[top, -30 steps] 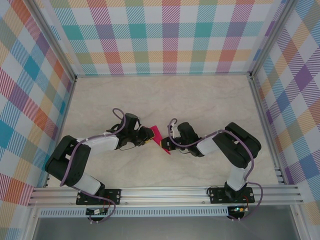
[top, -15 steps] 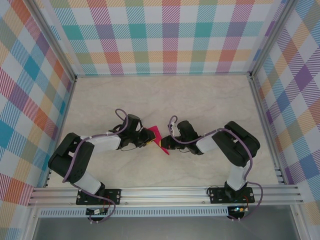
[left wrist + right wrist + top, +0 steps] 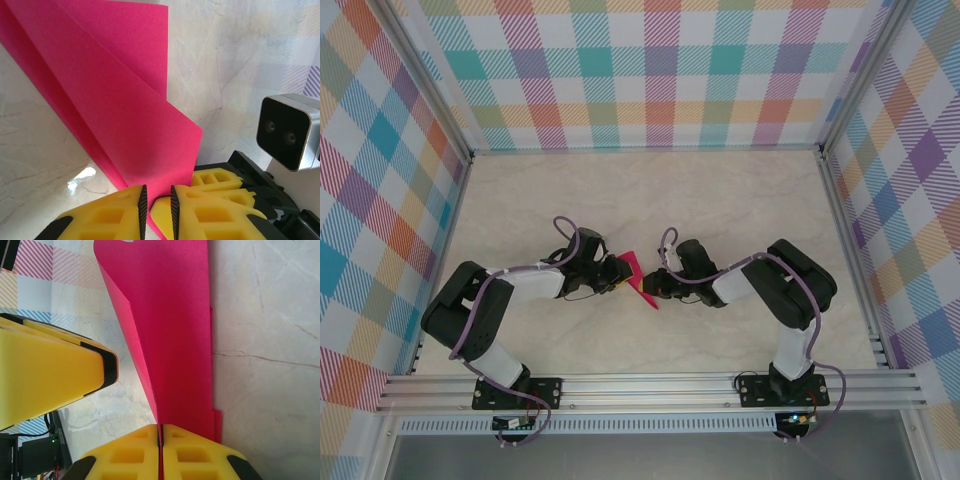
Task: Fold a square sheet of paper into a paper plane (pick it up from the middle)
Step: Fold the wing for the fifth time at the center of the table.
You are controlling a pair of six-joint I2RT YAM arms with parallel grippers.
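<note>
The paper plane (image 3: 638, 279), half-folded, pinched by the right gripper above the worktop (image 3: 720, 200)
Left gripper (image 3: 156, 200) is part open and right gripper (image 3: 160, 432) clamps an edge; pulls could tear it, or thin paper could slip free

Both arms are built of bulky matte-black joint housings linked by white-shelled segments, the left arm (image 3: 485, 315) mirrored by the right arm (image 3: 775, 300). A lilac cable loops along each arm, arching free above the wrist and curling again near the base. Each base sits on a black plate bolted to a silver aluminium rail at 6 o'clock, the right base (image 3: 775, 388) with thin red and black wires beside it. In the wrist views the fingers (image 3: 200, 210) are bright yellow moulded plastic with recessed rectangular pockets and thin black ridged pads along their inner faces. A silver-cased camera (image 3: 287, 131) with a black face and two small lenses sits on the right wrist.
</note>
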